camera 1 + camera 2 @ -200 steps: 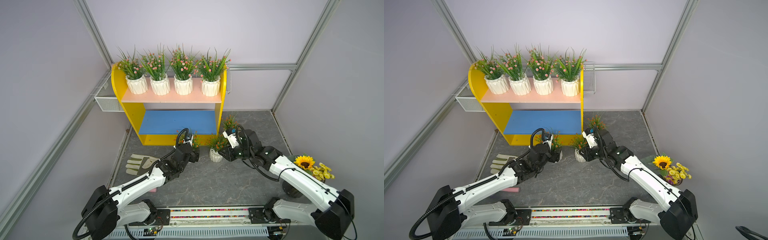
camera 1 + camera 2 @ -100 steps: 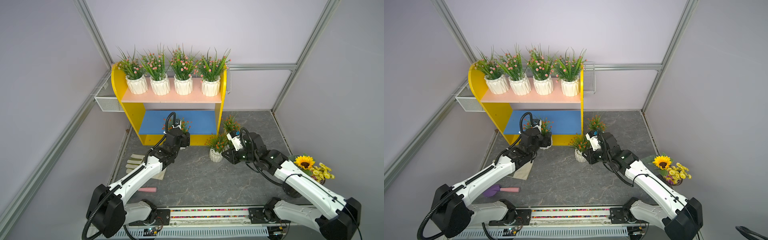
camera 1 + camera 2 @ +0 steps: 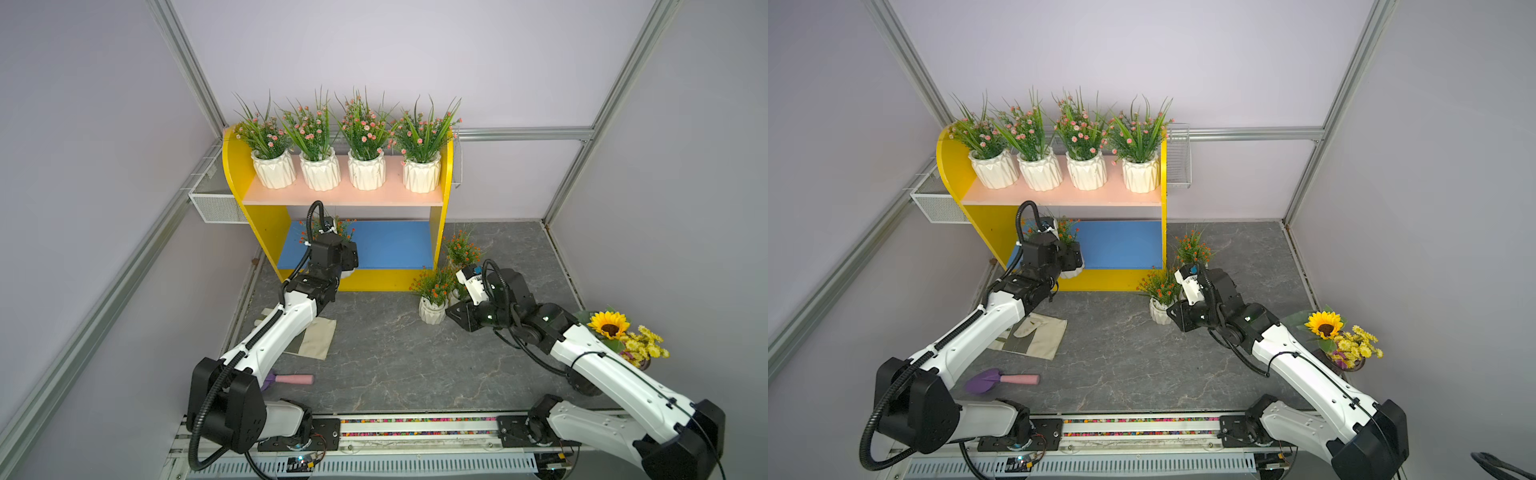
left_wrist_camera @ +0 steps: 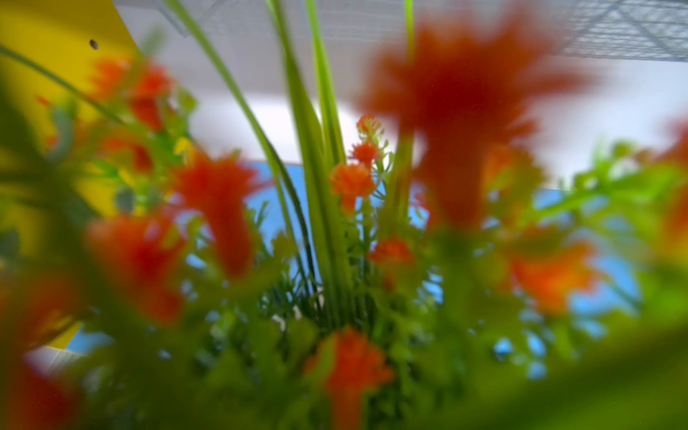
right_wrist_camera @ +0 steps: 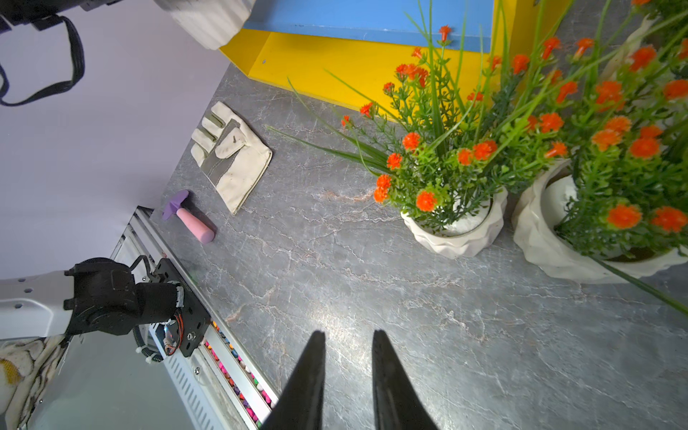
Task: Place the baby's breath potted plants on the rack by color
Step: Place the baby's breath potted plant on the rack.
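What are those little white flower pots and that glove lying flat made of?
The white pots look like matte ceramic or plaster: chalky, faceted, no shine. The glove seems to be cream canvas with grey patches: limp, with stitched seams.

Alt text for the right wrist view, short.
Right hand, fingers slightly apart and empty, hovers over the grey marbled table; three orange-red baby's breath pots stand near the rack, a work glove and trowel farther off.

The left wrist view is all blurred orange-red blossoms (image 4: 461,111). At the rack (image 3: 437,241), by its blue board, the left gripper (image 3: 344,255) hides its own fingers and most of the held pot (image 3: 347,273).
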Controlling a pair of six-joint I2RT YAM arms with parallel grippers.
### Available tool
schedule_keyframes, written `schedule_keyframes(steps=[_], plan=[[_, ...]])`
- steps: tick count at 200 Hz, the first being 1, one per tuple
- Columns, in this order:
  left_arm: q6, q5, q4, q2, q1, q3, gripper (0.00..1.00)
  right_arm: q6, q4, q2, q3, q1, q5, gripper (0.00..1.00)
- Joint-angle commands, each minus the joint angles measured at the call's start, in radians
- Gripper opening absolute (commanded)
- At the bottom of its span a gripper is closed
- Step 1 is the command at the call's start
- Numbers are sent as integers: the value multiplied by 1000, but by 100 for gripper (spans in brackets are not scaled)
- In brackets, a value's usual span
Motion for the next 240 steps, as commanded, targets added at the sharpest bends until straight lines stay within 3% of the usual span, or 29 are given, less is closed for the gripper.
schedule_keyframes(steps=[1,136,240], plan=[[11,8,76,27,31,81,29,23,-1,-29,-27,-5,15,26],[33,27,107,301,229,296,28,52,-21,-58,-72,-6,35,26],[31,-2,109,354,244,308,28,50,13,-19,-76,-5,25,26]])
